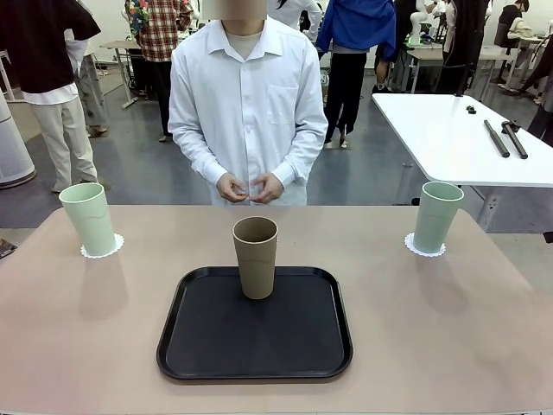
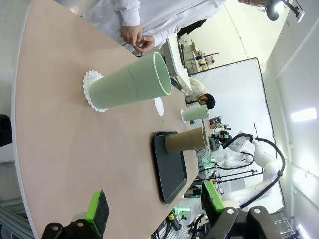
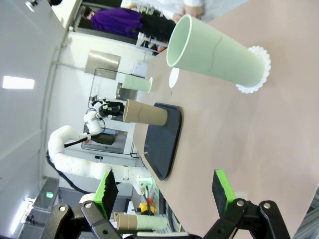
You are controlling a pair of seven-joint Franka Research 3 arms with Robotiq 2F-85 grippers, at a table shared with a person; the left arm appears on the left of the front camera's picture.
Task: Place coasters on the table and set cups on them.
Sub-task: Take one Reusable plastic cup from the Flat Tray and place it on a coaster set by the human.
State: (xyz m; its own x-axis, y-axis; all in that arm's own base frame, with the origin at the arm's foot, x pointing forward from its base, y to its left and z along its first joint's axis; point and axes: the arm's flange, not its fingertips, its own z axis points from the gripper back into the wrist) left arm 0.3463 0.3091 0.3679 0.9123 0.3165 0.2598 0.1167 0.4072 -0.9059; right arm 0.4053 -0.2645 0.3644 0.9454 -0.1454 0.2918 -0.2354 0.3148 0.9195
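Observation:
One mint green cup (image 1: 88,219) stands on a lacy white coaster (image 1: 102,249) at the table's (image 1: 432,328) far left. A second mint cup (image 1: 436,216) stands on a coaster (image 1: 424,249) at the far right. The tan brown cup (image 1: 256,257) stands upright on the far part of the black tray (image 1: 259,346) in the middle. A third coaster (image 2: 158,106) lies bare on the table beyond the tray, towards the person. My left gripper (image 2: 154,204) is open, well back from its mint cup (image 2: 132,82). My right gripper (image 3: 164,189) is open too, back from its mint cup (image 3: 214,52).
A person in a white shirt stands at the far edge with both hands (image 1: 251,188) clasped together above the table. A white rectangular table (image 1: 449,138) with black tools stands behind at the right. Bare tabletop lies on both sides of the tray.

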